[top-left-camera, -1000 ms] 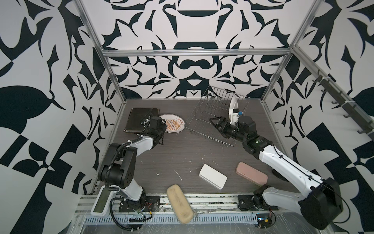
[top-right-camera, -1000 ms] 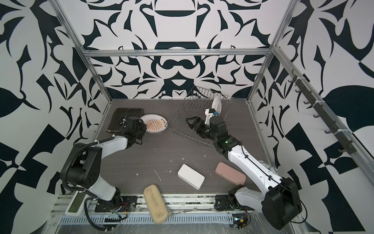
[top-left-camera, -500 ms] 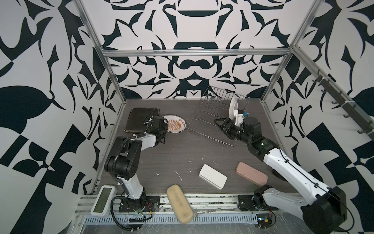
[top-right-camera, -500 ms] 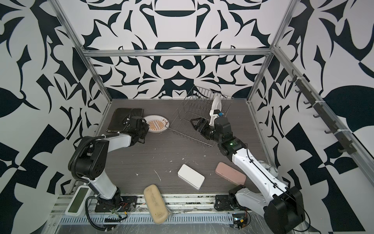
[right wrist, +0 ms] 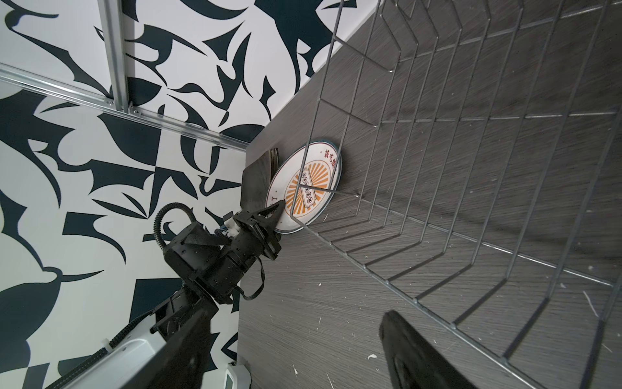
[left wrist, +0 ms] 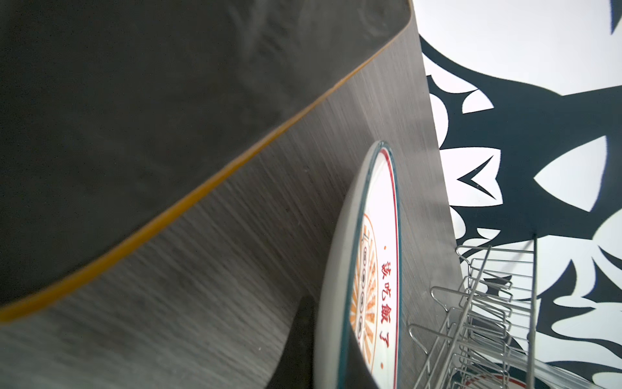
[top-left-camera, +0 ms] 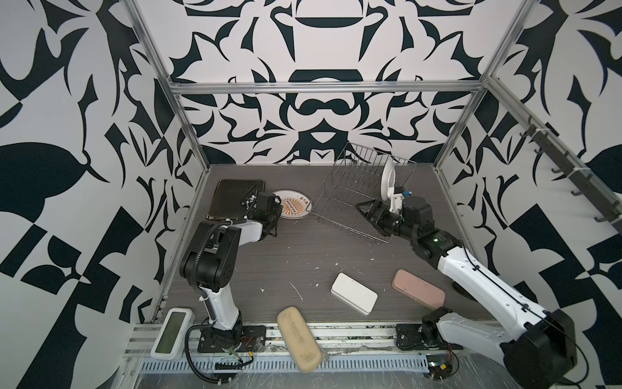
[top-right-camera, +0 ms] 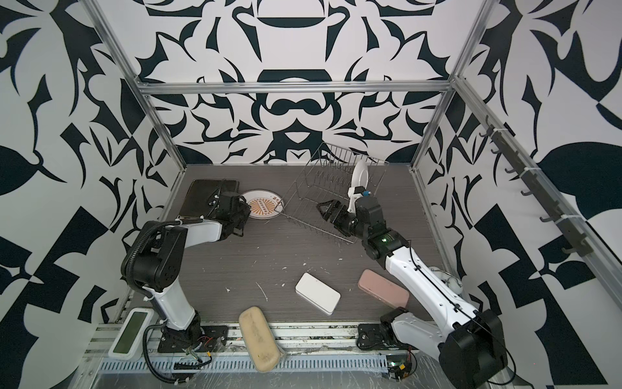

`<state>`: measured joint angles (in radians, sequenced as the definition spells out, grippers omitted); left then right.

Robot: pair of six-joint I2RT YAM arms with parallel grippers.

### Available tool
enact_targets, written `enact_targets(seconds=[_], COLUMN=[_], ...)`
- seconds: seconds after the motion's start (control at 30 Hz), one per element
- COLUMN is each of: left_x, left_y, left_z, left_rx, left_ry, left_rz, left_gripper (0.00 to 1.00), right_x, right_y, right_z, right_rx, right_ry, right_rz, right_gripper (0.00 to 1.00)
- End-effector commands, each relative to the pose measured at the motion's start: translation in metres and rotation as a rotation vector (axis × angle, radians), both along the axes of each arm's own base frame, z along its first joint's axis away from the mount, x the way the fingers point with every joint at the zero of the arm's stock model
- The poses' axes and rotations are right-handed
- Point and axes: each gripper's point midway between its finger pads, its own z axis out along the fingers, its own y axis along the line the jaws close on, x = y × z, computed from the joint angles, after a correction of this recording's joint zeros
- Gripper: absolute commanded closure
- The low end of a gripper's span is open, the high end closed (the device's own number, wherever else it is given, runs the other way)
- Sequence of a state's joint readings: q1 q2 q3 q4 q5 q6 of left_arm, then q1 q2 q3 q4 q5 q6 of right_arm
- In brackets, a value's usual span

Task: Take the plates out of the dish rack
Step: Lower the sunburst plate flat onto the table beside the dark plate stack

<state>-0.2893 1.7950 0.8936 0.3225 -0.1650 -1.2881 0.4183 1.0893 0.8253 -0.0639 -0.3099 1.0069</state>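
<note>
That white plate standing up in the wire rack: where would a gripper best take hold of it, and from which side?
Its upper rim, from above. The white plate stands on edge in the dish rack, so its top edge is the part least fenced by wires; the prongs and raised sides would probably block a sideways reach. The open right gripper is the nearer one.

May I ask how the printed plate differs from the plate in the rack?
The printed plate lies face up on the table; the rack plate stands on edge in the dish rack. The printed plate shows an orange design; the rack plate a plain white back. Both are round.
</note>
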Motion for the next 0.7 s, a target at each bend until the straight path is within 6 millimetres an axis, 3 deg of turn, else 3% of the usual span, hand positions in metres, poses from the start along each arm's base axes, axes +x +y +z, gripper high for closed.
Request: enact_targets(seconds=[0.0,0.67], left_x=[0.020,0.023], left_y=[-0.008,-0.009], left_z=[0.027,0.010], left_rx=[-0.040,-0.023], left_ry=[-0.093,-0.052], left_rz=[0.001,0.001], left_gripper=[1.00,1.00], right_x=[0.000,-0.002], right_y=[-0.003,-0.010], right_z=[0.015,0.015], right_rx=[-0.008,-0.060], right_ry=[-0.049,-0.061], right_rz=[0.002,-0.012], right_gripper=[0.17,0.18])
